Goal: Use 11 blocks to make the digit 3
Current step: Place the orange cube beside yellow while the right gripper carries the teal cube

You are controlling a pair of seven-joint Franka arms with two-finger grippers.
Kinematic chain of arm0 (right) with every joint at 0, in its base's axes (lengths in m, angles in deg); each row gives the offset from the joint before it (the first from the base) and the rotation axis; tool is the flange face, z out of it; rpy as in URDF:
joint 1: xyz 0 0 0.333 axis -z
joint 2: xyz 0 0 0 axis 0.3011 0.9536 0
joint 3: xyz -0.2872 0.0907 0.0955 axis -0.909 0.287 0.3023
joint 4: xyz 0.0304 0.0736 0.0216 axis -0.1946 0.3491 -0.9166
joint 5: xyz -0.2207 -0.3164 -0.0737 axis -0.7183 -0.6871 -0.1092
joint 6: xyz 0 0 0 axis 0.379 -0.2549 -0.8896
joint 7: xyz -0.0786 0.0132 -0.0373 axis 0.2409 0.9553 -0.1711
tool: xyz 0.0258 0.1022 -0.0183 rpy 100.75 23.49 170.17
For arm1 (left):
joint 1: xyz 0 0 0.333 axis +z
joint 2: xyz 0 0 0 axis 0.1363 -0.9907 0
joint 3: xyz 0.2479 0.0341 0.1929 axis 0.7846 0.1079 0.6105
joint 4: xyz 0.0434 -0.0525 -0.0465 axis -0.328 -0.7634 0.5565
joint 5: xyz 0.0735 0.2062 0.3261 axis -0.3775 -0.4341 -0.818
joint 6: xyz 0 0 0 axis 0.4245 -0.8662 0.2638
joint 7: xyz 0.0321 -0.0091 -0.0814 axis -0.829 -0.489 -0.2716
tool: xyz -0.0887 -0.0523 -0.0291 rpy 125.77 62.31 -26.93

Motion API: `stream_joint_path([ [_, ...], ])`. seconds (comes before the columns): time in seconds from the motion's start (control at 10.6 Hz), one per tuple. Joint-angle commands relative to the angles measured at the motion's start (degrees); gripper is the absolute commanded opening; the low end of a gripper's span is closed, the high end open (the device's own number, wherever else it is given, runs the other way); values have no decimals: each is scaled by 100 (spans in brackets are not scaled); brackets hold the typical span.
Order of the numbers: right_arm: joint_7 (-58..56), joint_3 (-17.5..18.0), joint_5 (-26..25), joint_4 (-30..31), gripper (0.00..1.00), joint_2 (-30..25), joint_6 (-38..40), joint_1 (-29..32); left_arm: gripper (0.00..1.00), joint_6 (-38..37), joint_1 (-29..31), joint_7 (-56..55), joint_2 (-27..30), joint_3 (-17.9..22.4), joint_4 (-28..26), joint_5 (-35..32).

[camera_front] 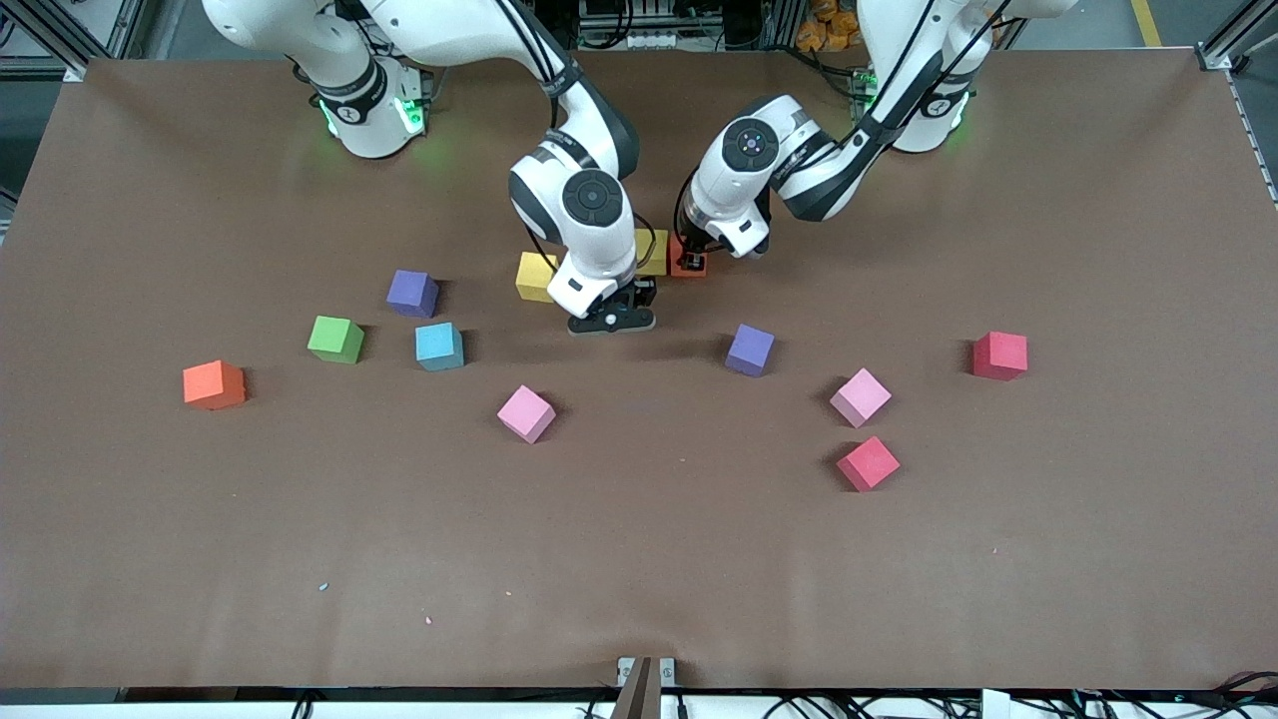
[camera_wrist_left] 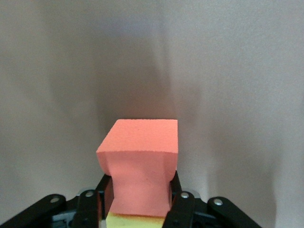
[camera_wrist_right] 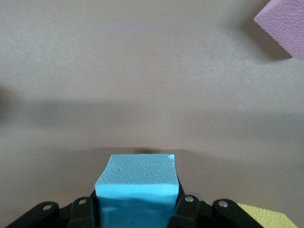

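Squeezing hard, the left gripper (camera_wrist_left: 140, 209) has its jaws clamped on a red-orange block (camera_wrist_left: 140, 166), the foam pinched in at the waist, with a yellow block (camera_wrist_left: 135, 221) touching it just beneath the jaws. Over on the front camera that left gripper (camera_front: 691, 255) sits low at the worktop (camera_front: 639, 559), block down beside the yellow one (camera_front: 654, 252). The right gripper (camera_wrist_right: 137, 209) is closed on a light blue block (camera_wrist_right: 137, 187), down near another yellow block (camera_front: 534, 277). Scattered nearer the front camera: two purple blocks (camera_front: 412, 294) (camera_front: 750, 350), a teal-blue block (camera_front: 439, 347), three pinks and reds (camera_front: 526, 413) (camera_front: 861, 397) (camera_front: 868, 463), a red one (camera_front: 999, 356) toward the left arm's end, an orange block (camera_front: 214, 384) and a green cube (camera_front: 335, 340) toward the right arm's end.
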Motion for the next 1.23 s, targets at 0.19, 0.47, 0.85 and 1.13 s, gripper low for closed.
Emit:
stream_joint_path([
  [0.19, 761, -47, -119, 638, 0, -245, -340, -265, 7, 90, -54, -201, -87, 25, 90, -155],
  [0.47, 877, -39, -119, 735, 0, -236, -331, -274, 8, 90, -89, -201, -87, 25, 134, -155],
  [0.85, 921, -30, -119, 779, 0, -236, -340, -283, 99, 73, -107, -193, -175, 25, 116, -198],
  [1.13, 1114, -30, -119, 779, 0, -244, -340, -397, 100, -15, -116, -184, -192, 25, 125, -234],
])
